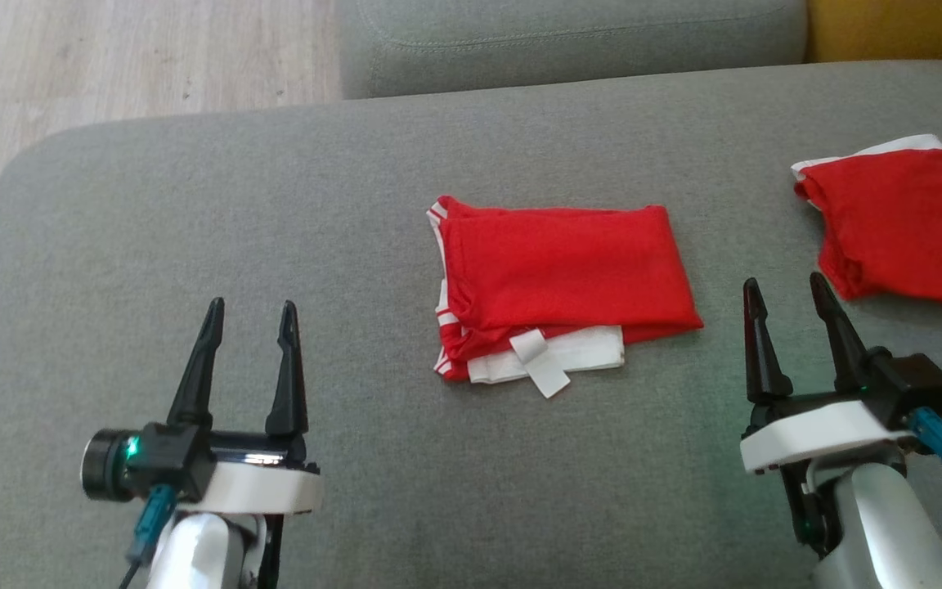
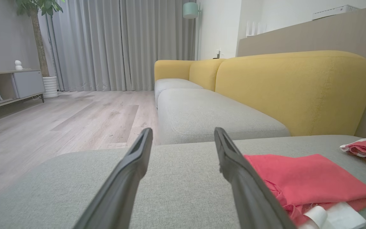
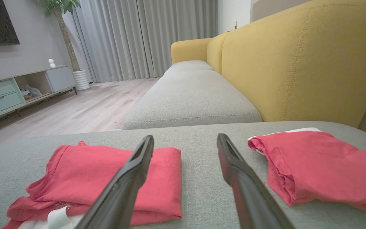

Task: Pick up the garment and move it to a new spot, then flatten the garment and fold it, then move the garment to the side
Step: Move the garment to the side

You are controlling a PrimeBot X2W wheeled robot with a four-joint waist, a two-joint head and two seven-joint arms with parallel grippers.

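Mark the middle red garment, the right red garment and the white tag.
Middle garment [image 1: 569, 262]: head view, centre of its top layer.
Right garment [image 1: 904, 221]: head view, middle of the red cloth.
White tag [image 1: 539, 363]: head view, middle of the strip.

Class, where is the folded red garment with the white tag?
In the head view the garment lies mid-seat on the grey sofa, between the left gripper and right gripper, with another red garment on its right.

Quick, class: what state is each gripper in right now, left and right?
Left gripper: open, holding nothing.
Right gripper: open, holding nothing.
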